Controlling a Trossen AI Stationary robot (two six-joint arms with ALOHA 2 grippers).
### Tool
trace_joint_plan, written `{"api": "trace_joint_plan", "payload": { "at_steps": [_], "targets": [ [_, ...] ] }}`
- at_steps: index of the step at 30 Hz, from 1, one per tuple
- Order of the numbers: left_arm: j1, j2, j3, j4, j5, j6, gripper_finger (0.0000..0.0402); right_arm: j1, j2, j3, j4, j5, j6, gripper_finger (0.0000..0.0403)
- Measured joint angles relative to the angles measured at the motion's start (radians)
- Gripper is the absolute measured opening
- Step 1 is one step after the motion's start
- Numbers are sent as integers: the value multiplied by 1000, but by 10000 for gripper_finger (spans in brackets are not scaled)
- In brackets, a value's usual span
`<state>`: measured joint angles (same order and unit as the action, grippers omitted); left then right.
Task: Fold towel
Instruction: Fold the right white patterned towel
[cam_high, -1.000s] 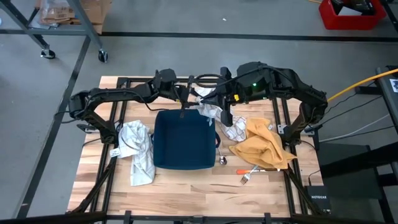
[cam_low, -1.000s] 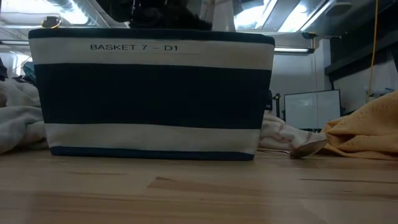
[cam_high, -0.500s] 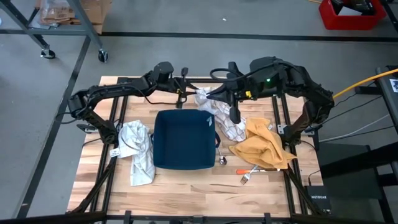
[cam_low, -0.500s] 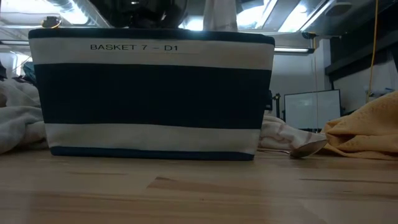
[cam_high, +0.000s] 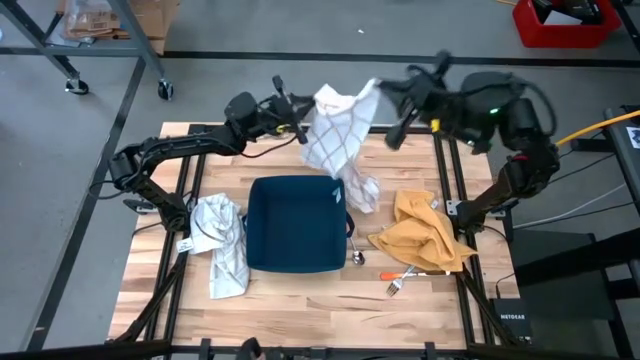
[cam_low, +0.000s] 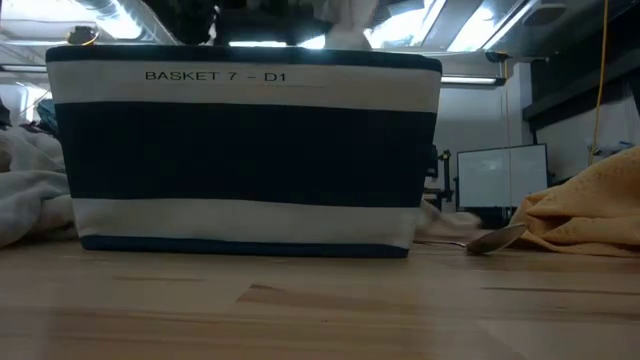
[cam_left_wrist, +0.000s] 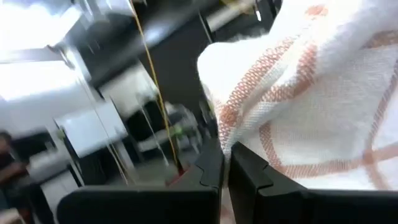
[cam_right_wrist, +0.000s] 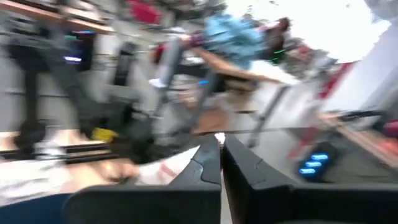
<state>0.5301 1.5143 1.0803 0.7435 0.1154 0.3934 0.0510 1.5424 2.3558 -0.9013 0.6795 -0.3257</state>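
White towel with a thin orange check (cam_high: 338, 140) hangs stretched in the air just past the far rim of your navy fabric basket with cream stripes (cam_high: 295, 225), one tail drooping toward the basket's right far corner. Your left gripper (cam_high: 297, 130) is clenched on the towel's left edge and your right gripper (cam_high: 383, 92) pinches its upper right corner. Right of the basket lies a crumpled mustard-yellow cloth (cam_high: 425, 235); left of it, a rumpled pale grey cloth (cam_high: 222, 240).
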Motion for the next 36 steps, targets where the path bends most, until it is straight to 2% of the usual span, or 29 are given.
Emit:
{"api": "trace_joint_plan", "payload": {
  "at_steps": [4,10,14,20,30,36],
  "targets": [
    [-1,0,61,43,-10,33,3,-39,-38,0,61,51,-76,3],
    [-4,0,199,35,-67,49,2,-162,-92,0,93,15,-101,3],
    [-27,-2,286,-90,-68,58,1,-230,-124,0,90,-53,-101,3],
    [-94,-2,336,-330,-68,189,1,-295,-144,0,90,-205,-91,3],
    [-172,-2,337,-637,-141,271,2,-361,-143,0,-4,-224,-84,3],
    [-168,-2,337,-682,-185,220,22,-360,-130,-1,-98,-229,-66,3]
  ]
}}
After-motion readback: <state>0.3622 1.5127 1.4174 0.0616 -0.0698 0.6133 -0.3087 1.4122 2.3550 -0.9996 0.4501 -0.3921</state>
